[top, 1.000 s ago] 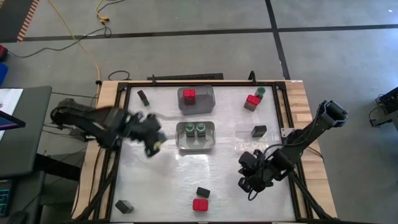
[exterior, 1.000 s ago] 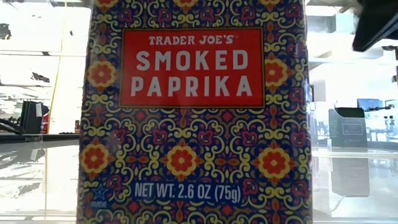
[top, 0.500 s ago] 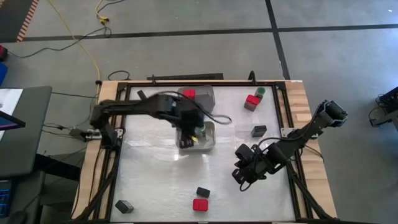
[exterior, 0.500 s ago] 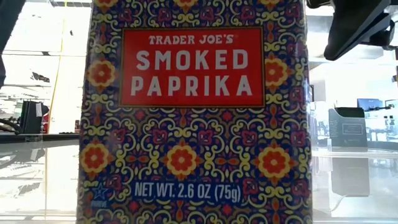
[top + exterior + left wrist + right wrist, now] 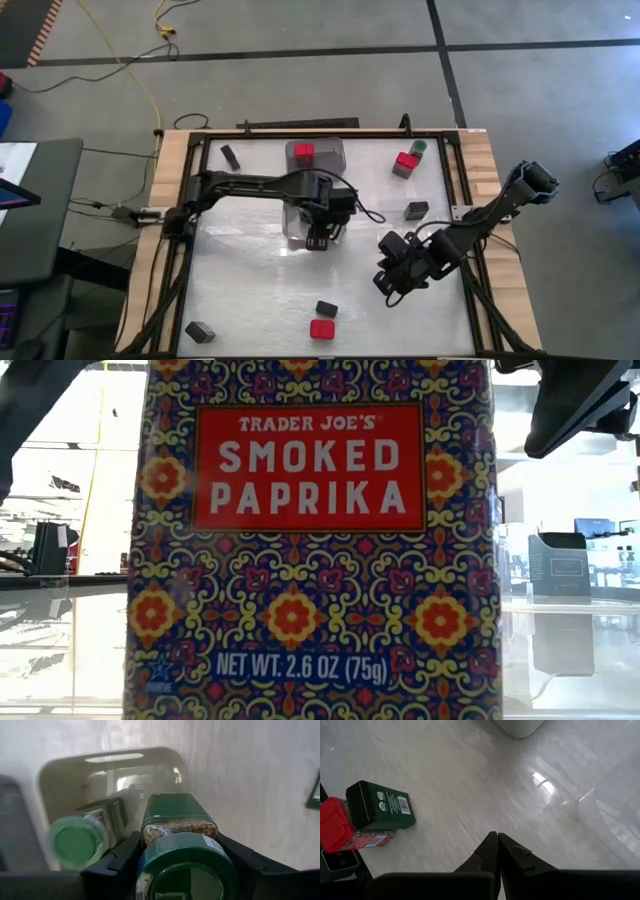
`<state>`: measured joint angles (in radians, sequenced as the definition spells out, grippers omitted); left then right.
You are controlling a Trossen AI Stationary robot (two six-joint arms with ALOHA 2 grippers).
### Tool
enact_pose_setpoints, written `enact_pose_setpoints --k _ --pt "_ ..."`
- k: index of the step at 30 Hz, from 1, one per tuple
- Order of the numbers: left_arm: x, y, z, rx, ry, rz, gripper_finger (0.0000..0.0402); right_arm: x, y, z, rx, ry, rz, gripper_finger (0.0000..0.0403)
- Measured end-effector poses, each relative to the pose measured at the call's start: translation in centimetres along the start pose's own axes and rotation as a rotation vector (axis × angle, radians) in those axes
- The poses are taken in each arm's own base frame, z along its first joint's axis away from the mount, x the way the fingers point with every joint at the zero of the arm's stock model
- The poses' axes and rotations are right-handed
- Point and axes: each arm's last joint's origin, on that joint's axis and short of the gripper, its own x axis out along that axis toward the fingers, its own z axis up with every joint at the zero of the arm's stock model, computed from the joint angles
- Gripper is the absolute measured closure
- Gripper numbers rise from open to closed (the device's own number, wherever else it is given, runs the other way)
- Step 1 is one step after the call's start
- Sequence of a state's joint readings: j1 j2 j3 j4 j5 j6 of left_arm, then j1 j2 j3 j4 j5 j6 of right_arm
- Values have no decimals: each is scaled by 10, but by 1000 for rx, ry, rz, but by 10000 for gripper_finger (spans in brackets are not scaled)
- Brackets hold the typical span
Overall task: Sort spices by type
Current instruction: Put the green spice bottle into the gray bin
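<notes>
Sorting in progress, with the middle clear bin (image 5: 292,232) as landmark. The left gripper (image 5: 322,228) hangs directly over this bin, its fingers partly closed around a round green-lidded jar (image 5: 186,867), which fills the gap between them in the left wrist view. Just beyond the held jar, inside the bin, stands a second green-lidded jar (image 5: 75,841), blurred.

The far bin (image 5: 335,152), just beyond the middle bin, holds one red-topped square container (image 5: 304,151). Far and to the right of the middle bin, a red-topped container (image 5: 406,162) and a green-lidded jar (image 5: 417,148) stand touching or nearly so. A dark tin (image 5: 416,210) lies right of the middle bin; another (image 5: 230,156) lies far-left of it. Well nearer than the bin lie a dark tin (image 5: 326,308), a red-topped container (image 5: 322,329) just beside it, and a further dark tin (image 5: 199,331) off to the near-left. The red-topped one is probably the paprika tin (image 5: 310,550) filling the low view.

The right gripper (image 5: 392,283) waits near-right of the middle bin, fingers pressed together and holding nothing.

Step in hand, by judgement: delivering a green-lidded jar to the bin of its kind. The next move calls for lowering the jar upright into free floor space beside its neighbours without knocking them, then spreading the fingers to release it.
</notes>
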<state>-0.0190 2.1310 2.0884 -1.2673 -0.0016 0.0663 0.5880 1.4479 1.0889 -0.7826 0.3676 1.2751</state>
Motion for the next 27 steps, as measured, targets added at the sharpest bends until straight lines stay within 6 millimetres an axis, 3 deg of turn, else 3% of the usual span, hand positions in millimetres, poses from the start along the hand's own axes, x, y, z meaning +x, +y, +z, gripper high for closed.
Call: enact_pose_setpoints --k 6,10,27 --pt "15 12 3 -20 20 39 205 0 -1 0 -4 3 -10 365" --pt "12 18 2 -32 9 40 205 0 -2 -1 -8 6 -20 365" --pt "37 24 -6 -33 55 41 205 0 -2 0 -7 6 -22 365"
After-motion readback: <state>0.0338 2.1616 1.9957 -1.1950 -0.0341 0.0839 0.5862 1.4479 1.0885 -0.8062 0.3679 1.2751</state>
